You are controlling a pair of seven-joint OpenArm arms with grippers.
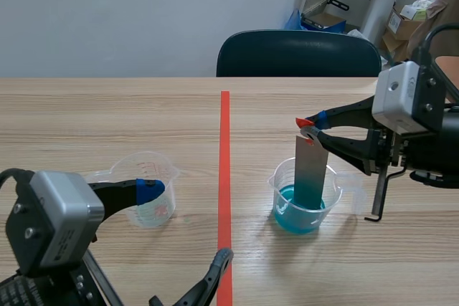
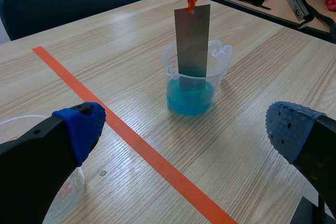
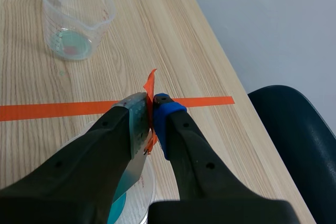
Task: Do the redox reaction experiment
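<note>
A grey metal strip (image 1: 312,170) with an orange tab (image 1: 304,121) at its top hangs upright, its lower end dipped in the blue liquid of a clear beaker (image 1: 305,198). My right gripper (image 1: 310,128) is shut on the tab; in the right wrist view the tab (image 3: 150,90) is pinched between the fingers over the beaker (image 3: 137,187). From the left wrist, strip (image 2: 192,40) and beaker (image 2: 191,85) stand ahead. My left gripper (image 2: 184,129) is open, beside a second clear beaker (image 1: 143,191) holding only a little pale liquid.
An orange tape line (image 1: 225,184) runs down the table's middle between the two beakers. A dark chair (image 1: 297,54) stands at the far edge. Boxes and a stand sit behind at the back right.
</note>
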